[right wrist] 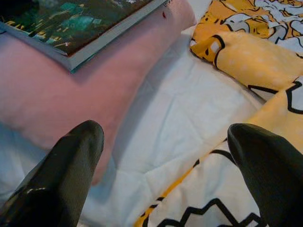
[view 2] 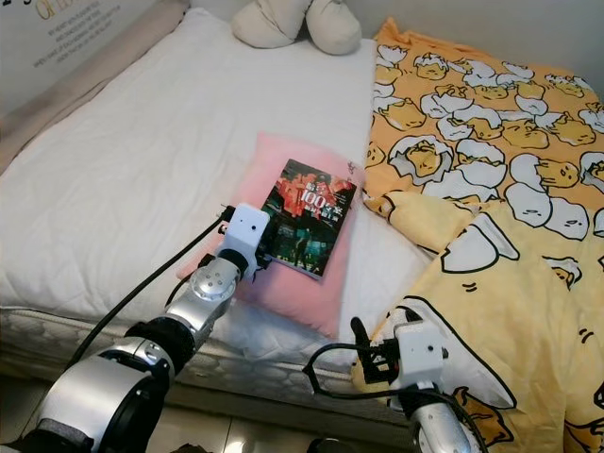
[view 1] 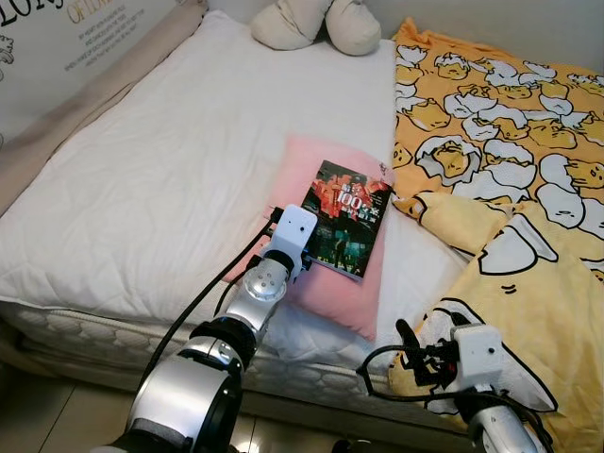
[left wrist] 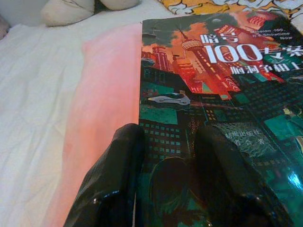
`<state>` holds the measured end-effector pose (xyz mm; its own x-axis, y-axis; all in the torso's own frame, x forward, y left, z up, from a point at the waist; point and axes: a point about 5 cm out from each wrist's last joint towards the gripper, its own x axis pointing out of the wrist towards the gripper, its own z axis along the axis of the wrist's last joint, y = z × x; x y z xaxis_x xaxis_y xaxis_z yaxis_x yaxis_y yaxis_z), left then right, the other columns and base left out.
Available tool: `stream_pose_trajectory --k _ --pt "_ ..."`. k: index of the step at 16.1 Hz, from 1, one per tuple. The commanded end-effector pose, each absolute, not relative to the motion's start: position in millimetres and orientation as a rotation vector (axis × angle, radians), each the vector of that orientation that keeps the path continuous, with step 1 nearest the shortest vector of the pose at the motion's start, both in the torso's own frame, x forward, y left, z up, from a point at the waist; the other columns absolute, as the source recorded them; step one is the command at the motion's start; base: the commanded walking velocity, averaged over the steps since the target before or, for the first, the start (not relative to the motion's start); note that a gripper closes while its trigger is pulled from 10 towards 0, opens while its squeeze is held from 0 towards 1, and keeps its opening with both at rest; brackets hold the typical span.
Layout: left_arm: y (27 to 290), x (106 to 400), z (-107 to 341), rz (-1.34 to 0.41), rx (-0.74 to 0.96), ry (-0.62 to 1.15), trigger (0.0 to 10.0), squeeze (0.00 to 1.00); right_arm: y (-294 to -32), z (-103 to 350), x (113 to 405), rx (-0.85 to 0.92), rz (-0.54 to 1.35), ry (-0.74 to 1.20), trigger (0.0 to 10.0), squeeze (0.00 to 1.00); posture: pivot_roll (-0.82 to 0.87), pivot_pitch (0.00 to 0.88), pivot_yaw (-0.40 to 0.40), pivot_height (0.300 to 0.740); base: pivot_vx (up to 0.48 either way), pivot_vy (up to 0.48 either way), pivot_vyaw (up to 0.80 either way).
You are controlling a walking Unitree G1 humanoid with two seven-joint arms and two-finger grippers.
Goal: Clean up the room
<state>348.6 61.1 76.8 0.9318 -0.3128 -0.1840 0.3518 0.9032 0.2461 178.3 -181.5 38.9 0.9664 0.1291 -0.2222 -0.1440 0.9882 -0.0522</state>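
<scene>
Nearest us, at five o'clock, our right gripper [right wrist: 161,156] hangs released, fingers spread wide above the white sheet and the edge of the yellow duck-print duvet [view 1: 528,189]. At eleven o'clock from it, our left gripper [left wrist: 168,161] rests on the left edge of the book [view 1: 347,217], fingers narrowly apart, touching its cover. The book lies flat on the pink pillow [view 1: 311,170] mid-bed [view 1: 142,170]. Farthest, at twelve o'clock, sits a cream plush toy [view 1: 316,24].

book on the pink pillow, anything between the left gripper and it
Nothing visible. The left gripper is already at the left edge of the book, its fingers over the cover, with only the pink pillow beneath.
</scene>
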Motion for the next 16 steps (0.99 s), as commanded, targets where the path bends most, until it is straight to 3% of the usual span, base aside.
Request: stream_pose_trajectory --k 1,2,4,5,6,14,16 --pt "55.2 343.9 65.3 -0.403 0.269 0.258 9.1 0.0 -180.5 40.7 176.1 -0.068 0.146 0.228 10.0 0.0 -0.1 0.069 -0.048 0.74 0.0 0.0 0.0" --pt "52.4 335.1 49.9 -0.442 0.218 0.386 10.0 0.0 -180.5 40.5 174.9 -0.068 0.146 0.232 10.0 0.0 -0.1 0.071 -0.049 0.74 0.0 0.0 0.0" --pt "52.6 328.6 39.2 -0.434 0.175 0.477 10.0 0.0 -180.8 40.6 173.2 -0.07 0.146 0.235 10.0 0.0 -0.11 0.078 -0.048 0.74 0.0 0.0 0.0" --pt "53.5 329.9 40.4 -0.41 0.137 0.478 8.7 0.0 -181.9 40.2 172.9 -0.073 0.143 0.24 10.0 0.0 -0.11 0.079 -0.048 0.74 0.0 0.0 0.0" --pt "53.9 330.6 41.2 -0.407 0.128 0.475 0.0 0.0 -182.1 40.1 172.9 -0.075 0.143 0.241 10.0 0.0 -0.11 0.079 -0.048 0.74 0.0 0.0 0.0" --pt "55.2 335.1 49.6 -0.436 0.085 0.41 0.0 0.0 -181.3 41.2 175.3 -0.079 0.141 0.241 10.0 0.0 -0.1 0.086 -0.047 0.74 0.0 0.0 0.0" --pt "62.3 337.4 50.8 -0.417 0.103 0.394 0.0 0.0 -183.2 40.3 178.4 0.021 0.087 0.253 10.0 0.0 -0.1 0.084 -0.047 0.74 0.0 0.0 0.0"
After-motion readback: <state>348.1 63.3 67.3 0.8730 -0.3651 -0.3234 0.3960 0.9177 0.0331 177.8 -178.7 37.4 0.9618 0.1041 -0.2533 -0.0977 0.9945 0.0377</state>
